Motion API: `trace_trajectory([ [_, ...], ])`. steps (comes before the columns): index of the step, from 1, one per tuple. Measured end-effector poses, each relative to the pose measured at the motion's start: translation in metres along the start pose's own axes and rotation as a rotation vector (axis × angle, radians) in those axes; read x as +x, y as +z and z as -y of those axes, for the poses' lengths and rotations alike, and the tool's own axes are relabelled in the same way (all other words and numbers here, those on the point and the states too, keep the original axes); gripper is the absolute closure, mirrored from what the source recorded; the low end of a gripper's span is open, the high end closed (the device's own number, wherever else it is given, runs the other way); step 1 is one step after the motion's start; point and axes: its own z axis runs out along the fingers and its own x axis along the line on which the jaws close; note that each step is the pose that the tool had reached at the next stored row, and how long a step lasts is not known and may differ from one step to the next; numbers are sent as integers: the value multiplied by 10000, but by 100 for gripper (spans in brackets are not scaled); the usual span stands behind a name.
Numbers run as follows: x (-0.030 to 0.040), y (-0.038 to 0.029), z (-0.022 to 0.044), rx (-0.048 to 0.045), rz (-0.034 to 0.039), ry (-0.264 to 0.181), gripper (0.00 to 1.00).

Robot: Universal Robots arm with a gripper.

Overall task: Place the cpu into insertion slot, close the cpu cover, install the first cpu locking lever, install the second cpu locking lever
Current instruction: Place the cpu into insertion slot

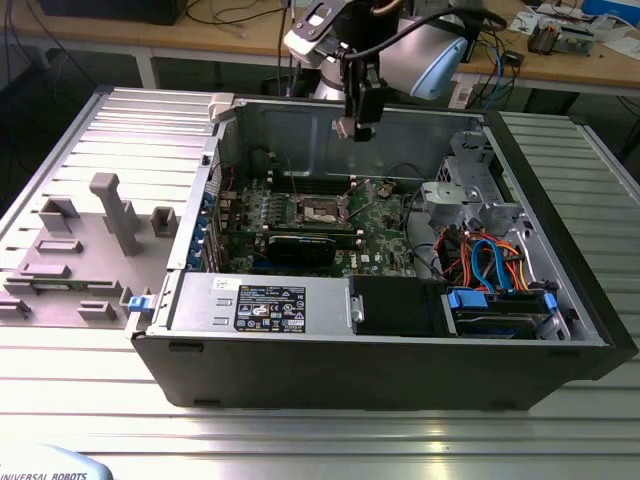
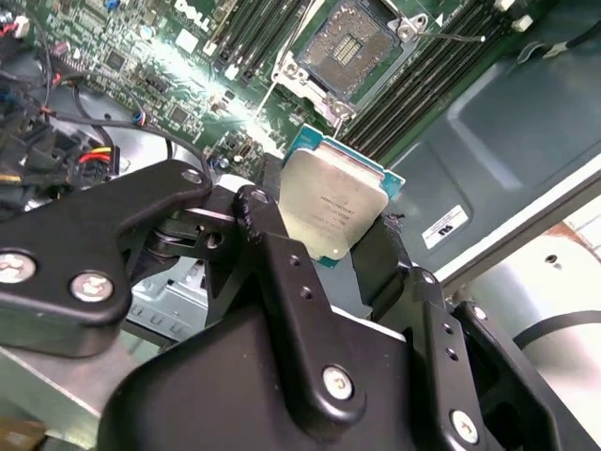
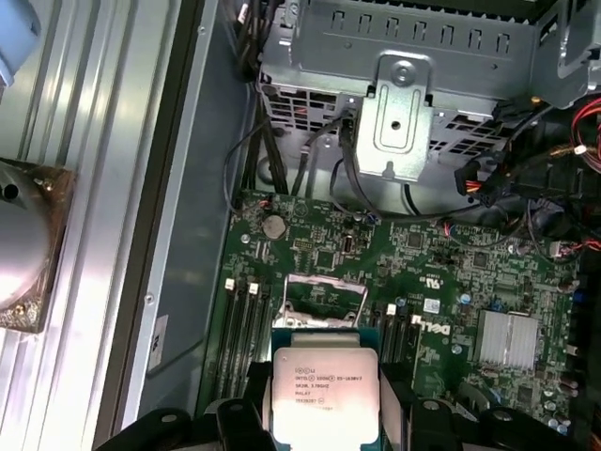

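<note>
Claw (image 2: 329, 230): clenched on the chip (image 2: 333, 209). One finger (image 2: 258, 216) bears on each of two opposite edges, and the grey metal top faces the second wrist camera. The grip looks square to me. I see no tilt of the chip between the fingers.

Position: in the exterior view the claw hangs in the air over the open computer case (image 1: 400, 375), toward the wall farthest from that camera. It is well above the green board (image 1: 385, 235) lying inside.

Socket (image 3: 324, 301): it sits on the board among the long memory slots (image 3: 246, 324). In the second wrist view its centre is bare, and nothing is seated in it. The chip is apart from it, held above and a little to one side, touching nothing but the fingers.

Cover (image 3: 324, 282): a silver frame stands at the socket. I judge it open, since the dark pin field shows uncovered in the second wrist view.

Lever (image 2: 451, 36): a thin wire juts away from the socket rim. I judge it unlatched. I cannot make out the second one with certainty.

State of work: the chip is picked up and carried over the case. Seating it is not yet done. The cover and both levers are untouched, as far as I can tell.
</note>
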Motion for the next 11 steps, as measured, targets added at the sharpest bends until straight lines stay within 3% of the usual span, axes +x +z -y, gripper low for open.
trace_trajectory([
  [3, 1, 53, 19, -3, 16, 180, 46],
  [11, 2, 60, 29, -3, 18, 204, 46],
])
